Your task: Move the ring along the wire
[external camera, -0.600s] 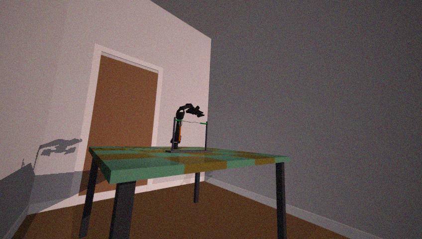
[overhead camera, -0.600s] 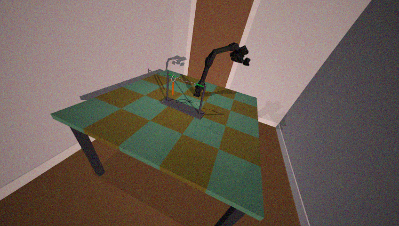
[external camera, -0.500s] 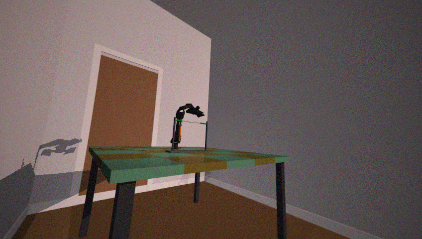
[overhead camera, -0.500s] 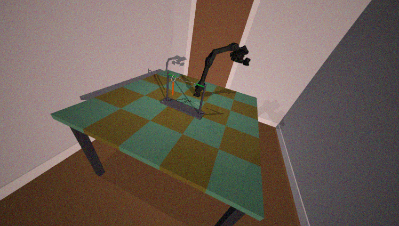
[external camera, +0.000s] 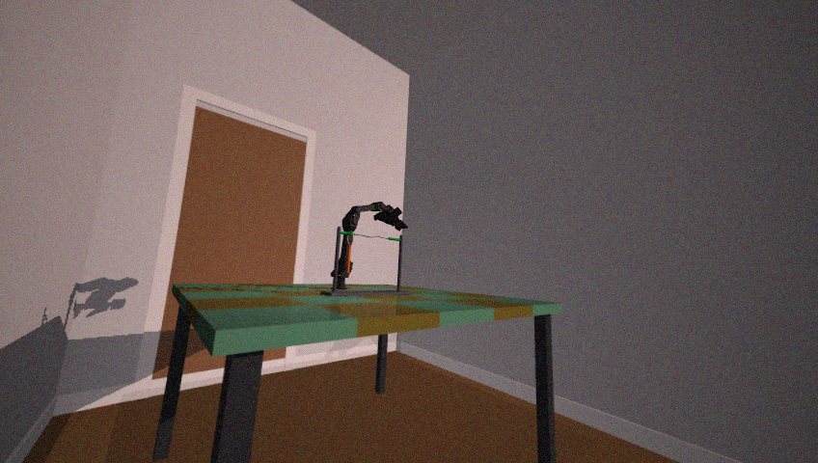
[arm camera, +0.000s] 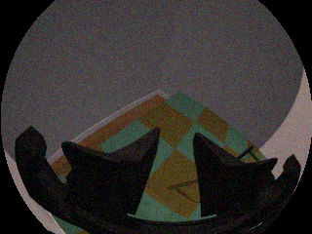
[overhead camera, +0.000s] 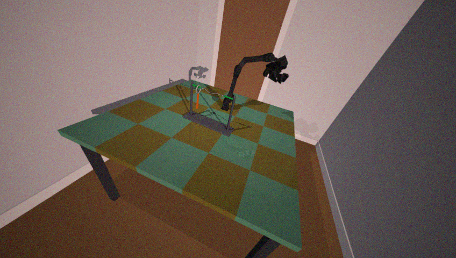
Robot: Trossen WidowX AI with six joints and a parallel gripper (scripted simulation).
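The white ring (overhead camera: 196, 90) hangs on the green part (overhead camera: 193, 85) (external camera: 344, 232) beside the left post (overhead camera: 191, 104) (external camera: 337, 260). Its orange handle (overhead camera: 197, 100) (external camera: 348, 258) points straight down. The thin grey wire (overhead camera: 209, 92) runs to the other green part (overhead camera: 228, 97) (external camera: 395, 238) at the right post (overhead camera: 231, 112) (external camera: 399, 263). My gripper (overhead camera: 277, 78) (external camera: 404, 225) (arm camera: 177, 135) is partly open and empty, high up and well away from the ring, beyond the right post in the top view. In the wrist view, a gap shows between the fingers.
The grey base (overhead camera: 207, 123) (external camera: 367, 292) of the posts stands on the checkered table (overhead camera: 166, 156) (external camera: 286, 332). The arm's own base (overhead camera: 225, 105) stands behind the wire. A post's shadow lies on the table between the fingers in the wrist view.
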